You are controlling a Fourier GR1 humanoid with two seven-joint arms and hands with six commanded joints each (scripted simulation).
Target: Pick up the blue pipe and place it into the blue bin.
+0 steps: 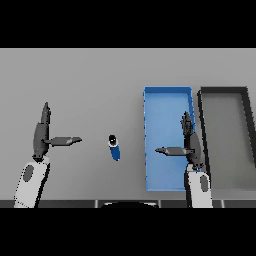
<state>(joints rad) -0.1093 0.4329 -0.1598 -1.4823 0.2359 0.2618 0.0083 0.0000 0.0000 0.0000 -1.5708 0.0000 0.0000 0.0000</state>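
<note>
The right robot hand (189,145) hovers over the blue bin (167,100), fingers straight, thumb out, holding nothing. The left robot hand (42,137) is likewise spread and empty. The blue pipe (114,148) lies on the surface (90,80) between them; no writing shows.

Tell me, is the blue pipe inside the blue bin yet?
No, it is out. The blue pipe lies on the grey table, left of the blue bin, and neither hand touches it.

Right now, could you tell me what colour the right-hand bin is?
Dark grey bin, head view.
</note>
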